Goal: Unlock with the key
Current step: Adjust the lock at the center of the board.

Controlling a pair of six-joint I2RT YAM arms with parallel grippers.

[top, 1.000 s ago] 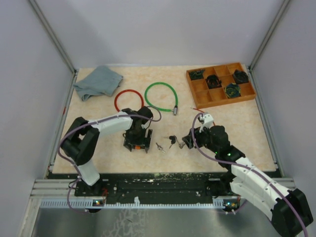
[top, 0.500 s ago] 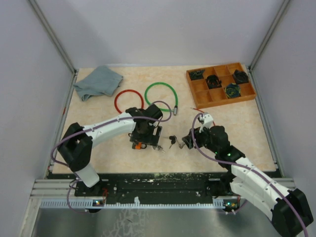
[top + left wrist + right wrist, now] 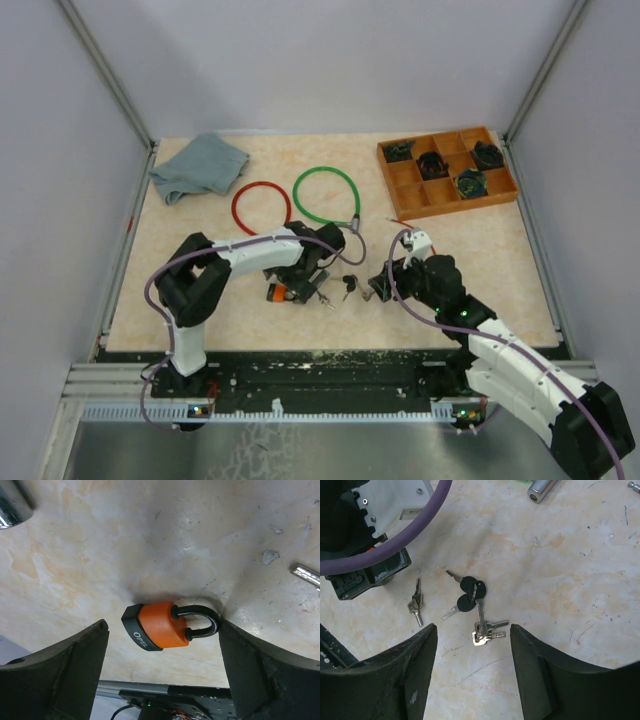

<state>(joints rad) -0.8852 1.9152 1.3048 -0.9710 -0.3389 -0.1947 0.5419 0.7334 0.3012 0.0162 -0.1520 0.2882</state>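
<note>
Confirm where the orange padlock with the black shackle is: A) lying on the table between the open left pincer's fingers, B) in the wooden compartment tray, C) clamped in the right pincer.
A: the left wrist view shows the orange padlock lying on the marbled table, inside the wide-open left pincer.

A pale, marbled beige counter (image 3: 480,250) carries everything. An orange padlock (image 3: 160,626) with a black base and a black shackle lies flat on its side near the front middle. Just right of the padlock lies a small pair of silver keys (image 3: 415,602), and a little further right a bunch of black-headed and silver keys (image 3: 472,597). Behind the padlock sits a red cable ring (image 3: 261,206), and behind and to its right a green cable loop (image 3: 326,195). Far behind and left of the padlock lies a crumpled blue-grey cloth (image 3: 200,167). Well off to the padlock's right and back stands a wooden tray (image 3: 455,201) divided into compartments.
</note>
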